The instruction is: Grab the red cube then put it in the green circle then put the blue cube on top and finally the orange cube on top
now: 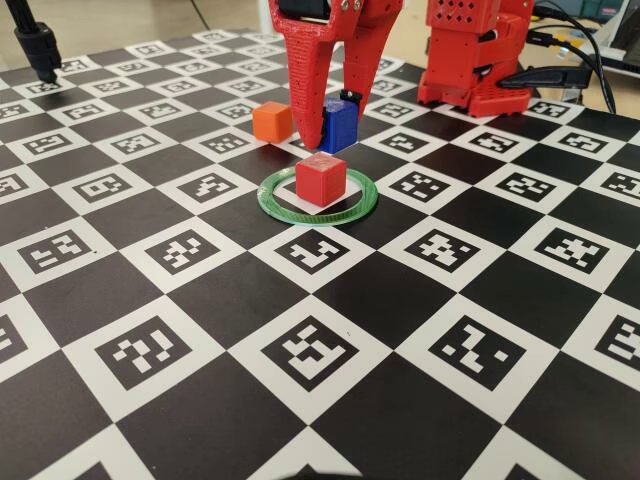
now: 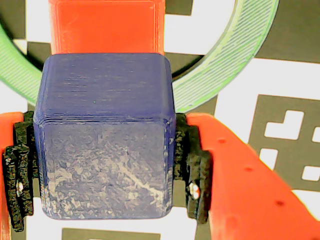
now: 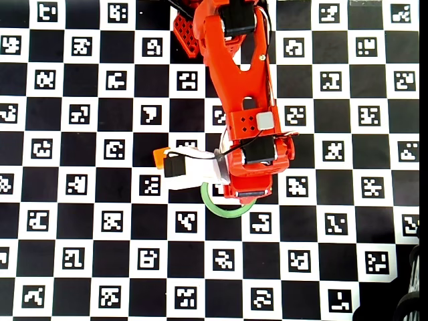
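Even, bright, diffuse light in all views — shadows are faint, a soft one lying beside the small matte red plastic cube [image 1: 321, 180] in the fixed view. The wrist view is fairly sharp — fine surface lines show. The overhead view is sharp, without edge distortion.

Low front fixed view, straight-down overhead view and close wrist view share the green circle [image 1: 318, 211].
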Tool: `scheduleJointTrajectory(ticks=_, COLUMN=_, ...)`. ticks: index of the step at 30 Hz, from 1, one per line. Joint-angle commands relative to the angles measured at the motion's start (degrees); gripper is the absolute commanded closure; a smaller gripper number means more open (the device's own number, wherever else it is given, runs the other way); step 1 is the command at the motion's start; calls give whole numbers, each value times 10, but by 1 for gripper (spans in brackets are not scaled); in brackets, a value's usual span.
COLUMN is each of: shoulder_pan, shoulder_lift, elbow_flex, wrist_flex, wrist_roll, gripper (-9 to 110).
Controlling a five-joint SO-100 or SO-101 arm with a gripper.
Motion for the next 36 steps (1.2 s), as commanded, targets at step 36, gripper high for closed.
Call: scheduleJointTrajectory(ticks=36, shoulder_pan=7, shoulder_lift=34, elbow_flex=25, wrist_flex=-40, wrist_roll=-19, gripper=91)
